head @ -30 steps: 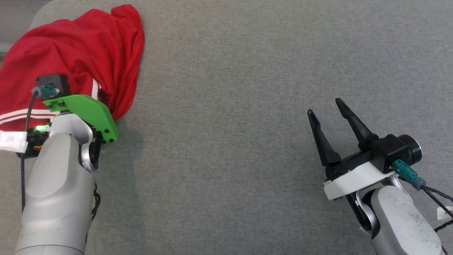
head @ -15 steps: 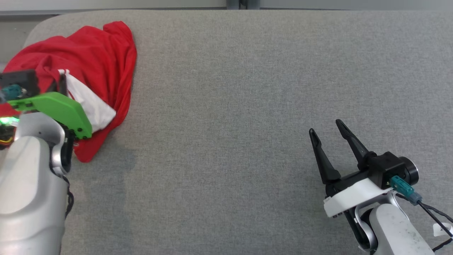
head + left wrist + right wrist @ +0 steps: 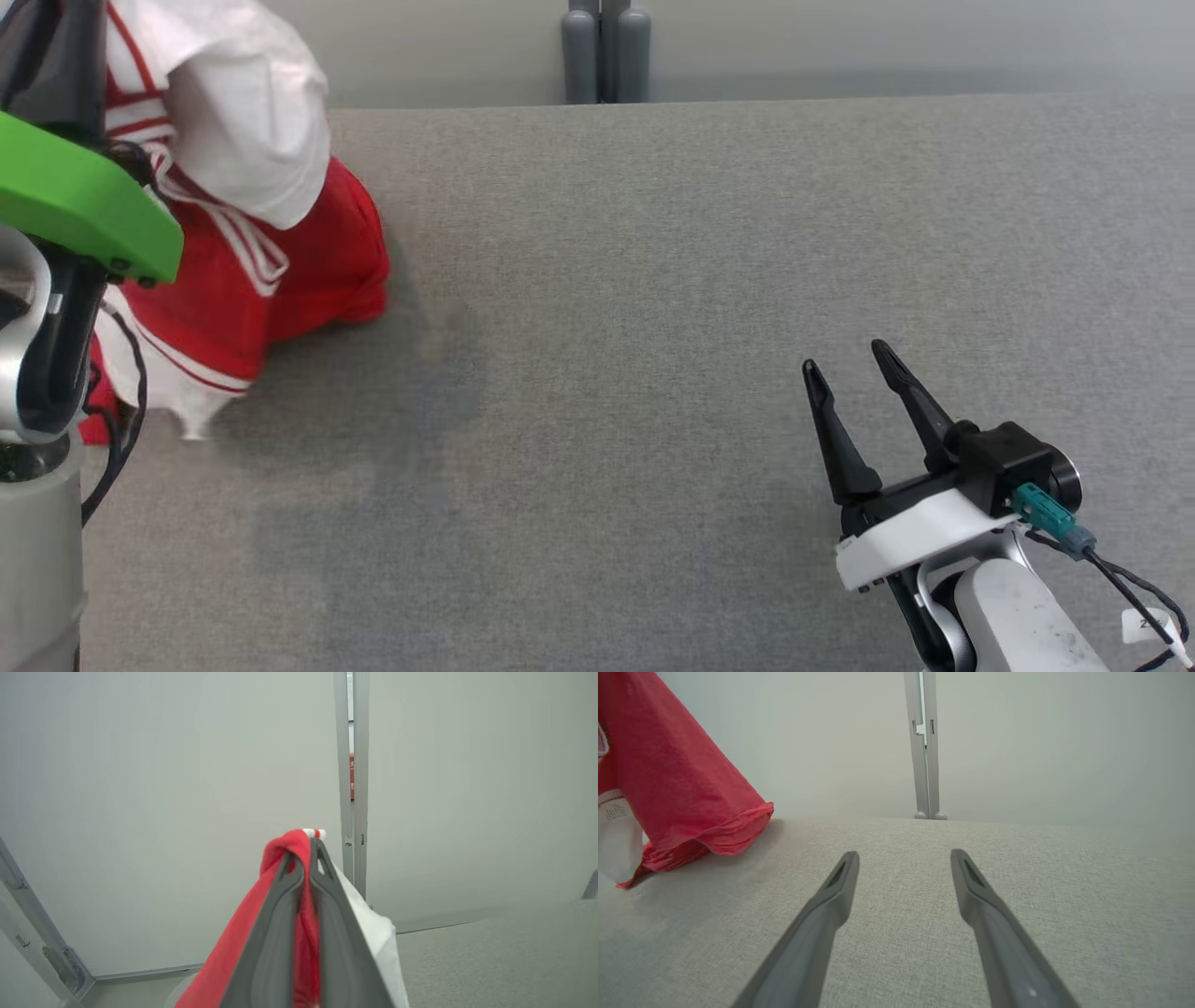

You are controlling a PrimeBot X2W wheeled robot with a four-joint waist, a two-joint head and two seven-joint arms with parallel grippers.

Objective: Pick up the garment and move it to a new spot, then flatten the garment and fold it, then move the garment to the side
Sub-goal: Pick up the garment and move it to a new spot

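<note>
The garment (image 3: 252,252) is red and white with striped trim. It hangs at the far left of the head view, its lower folds resting on the grey table (image 3: 653,280). My left gripper (image 3: 306,847) is shut on a bunched red fold of the garment (image 3: 299,914), fingers pressed together and raised toward the wall. Its green wrist plate (image 3: 75,201) shows at the left edge of the head view. The right gripper (image 3: 850,364) stands open low at the right, nothing between its fingers (image 3: 836,891). The garment (image 3: 677,788) drapes at the upper left of the right wrist view.
A pale wall runs behind the table's far edge, with a grey vertical post (image 3: 605,51) at its middle. The padded grey surface stretches between the garment and the right gripper.
The left gripper has shut on the garment and lifted it off the table, turning out its white parts. The head view has tilted up, bringing the wall in. The right gripper has stayed open.
</note>
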